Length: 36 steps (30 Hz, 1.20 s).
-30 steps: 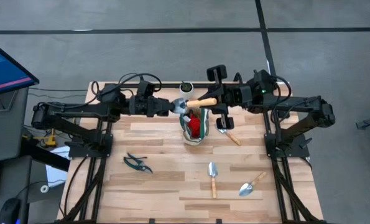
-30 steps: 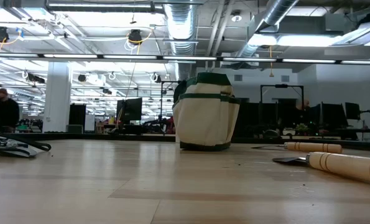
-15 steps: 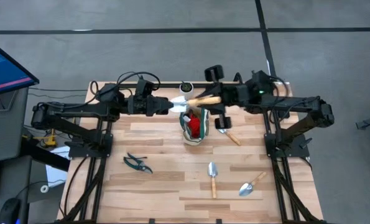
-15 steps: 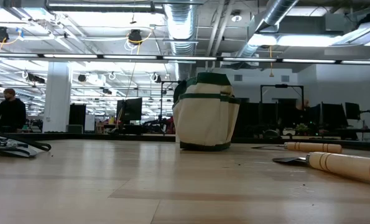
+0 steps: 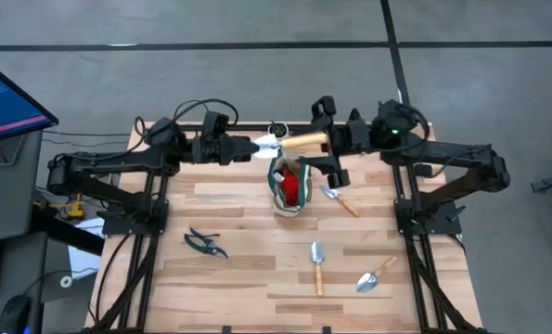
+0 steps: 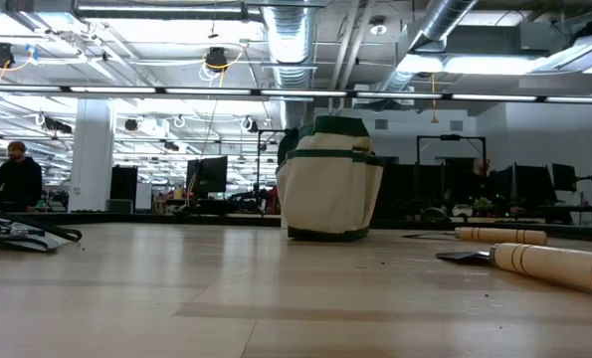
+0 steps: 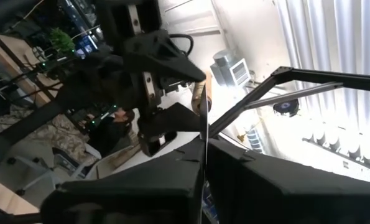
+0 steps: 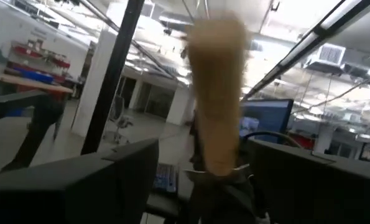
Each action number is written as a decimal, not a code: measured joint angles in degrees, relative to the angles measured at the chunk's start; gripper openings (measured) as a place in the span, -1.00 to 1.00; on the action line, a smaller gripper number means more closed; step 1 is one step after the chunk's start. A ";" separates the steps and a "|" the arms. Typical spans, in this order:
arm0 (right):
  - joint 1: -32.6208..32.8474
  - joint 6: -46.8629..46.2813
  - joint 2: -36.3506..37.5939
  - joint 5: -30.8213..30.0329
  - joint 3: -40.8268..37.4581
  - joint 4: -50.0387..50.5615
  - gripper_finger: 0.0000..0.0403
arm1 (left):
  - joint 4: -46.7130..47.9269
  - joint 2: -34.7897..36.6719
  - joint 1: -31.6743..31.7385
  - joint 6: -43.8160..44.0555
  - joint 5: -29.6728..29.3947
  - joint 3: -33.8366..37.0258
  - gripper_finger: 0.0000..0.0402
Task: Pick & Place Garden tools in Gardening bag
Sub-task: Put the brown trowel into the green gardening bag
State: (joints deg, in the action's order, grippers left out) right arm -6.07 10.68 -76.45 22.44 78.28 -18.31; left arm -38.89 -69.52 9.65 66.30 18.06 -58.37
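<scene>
A trowel with a silver blade [image 5: 268, 146] and a wooden handle [image 5: 303, 141] hangs level above the far side of the gardening bag [image 5: 289, 188]. My left gripper [image 5: 252, 148] is shut on its blade. My right gripper [image 5: 324, 141] is open, a finger on each side of the handle [image 8: 216, 93], with a gap on both sides. The cream bag with green trim [image 6: 330, 179] stands upright on the table with a red glove [image 5: 294, 188] inside it. Pruning shears [image 5: 204, 243] and three more trowels [image 5: 318, 264] [image 5: 376, 275] [image 5: 339, 198] lie flat on the table. My left gripper pinches the trowel's blade [image 7: 204, 140] between its two fingers; in the left wrist view the blade stands edge-on between them. The fingers come from the table's left, roughly level, along the trowel. The trowel is lifted clear, its handle [image 7: 200, 96] pointing toward the table's right.
A small white pot with a green plant [image 5: 277, 130] stands at the far edge, just beyond the held trowel. In the low view two wooden handles [image 6: 559, 267] [image 6: 499, 235] lie at the right. Bare wood lies at the near left.
The held trowel has shifted a little toward the table's far edge, staying level above the bag. My left gripper has gone with it, still shut on the blade. My right gripper has turned and tipped at the handle end.
</scene>
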 joint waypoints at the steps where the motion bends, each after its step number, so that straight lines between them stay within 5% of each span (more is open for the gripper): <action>1: 0.02 0.11 0.79 -0.35 0.03 1.91 0.18 | 0.01 0.00 0.44 -0.05 0.37 0.00 -1.00; 11: 0.28 -2.80 11.11 -7.64 0.11 29.99 0.10 | 0.52 0.03 4.42 -1.96 5.05 0.00 -1.00; 23: 7.34 -11.49 20.17 -28.46 0.09 57.83 -0.03 | 19.27 0.07 8.53 -11.82 5.84 0.00 -1.00; 36: 9.51 -25.61 20.82 -30.30 0.09 71.42 -0.19 | 32.92 0.07 7.89 -20.06 5.77 0.00 -1.00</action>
State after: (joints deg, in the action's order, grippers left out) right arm 3.45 -14.93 -55.64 -7.86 78.37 53.11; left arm -5.98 -69.45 17.54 46.25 23.83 -58.37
